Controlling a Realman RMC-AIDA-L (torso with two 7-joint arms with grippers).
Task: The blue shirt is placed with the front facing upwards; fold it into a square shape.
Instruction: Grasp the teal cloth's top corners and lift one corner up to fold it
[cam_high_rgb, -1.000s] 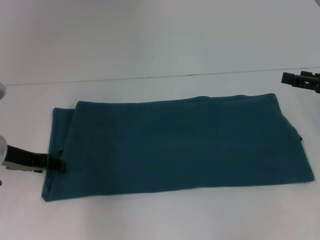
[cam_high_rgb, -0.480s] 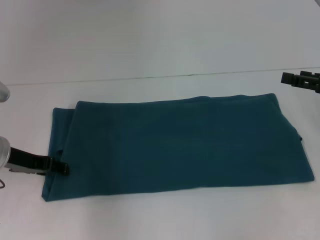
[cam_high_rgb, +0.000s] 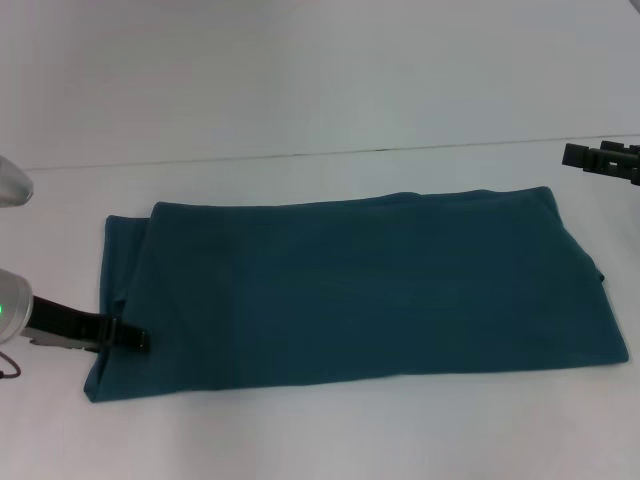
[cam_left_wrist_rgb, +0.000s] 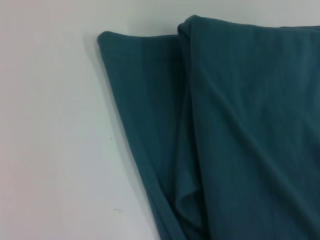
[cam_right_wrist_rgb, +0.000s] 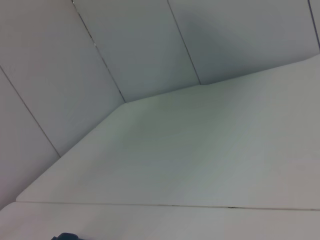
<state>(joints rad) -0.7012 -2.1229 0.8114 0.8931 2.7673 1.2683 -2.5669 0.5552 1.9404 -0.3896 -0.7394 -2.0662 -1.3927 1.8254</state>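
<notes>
The left gripper (cam_high_rgb: 138, 340) shows only as a dark tip over the near left end of the blue shirt (cam_high_rgb: 360, 290); whether its fingers are parted or closed cannot be told, and its arm runs off the picture's left edge. The left wrist view holds none of its fingers, and the shirt there is cut by the frame. The right gripper (cam_high_rgb: 590, 157) is cropped by the right edge, finger state unreadable. The shirt's lettering and neck are out of sight in its folds
</notes>
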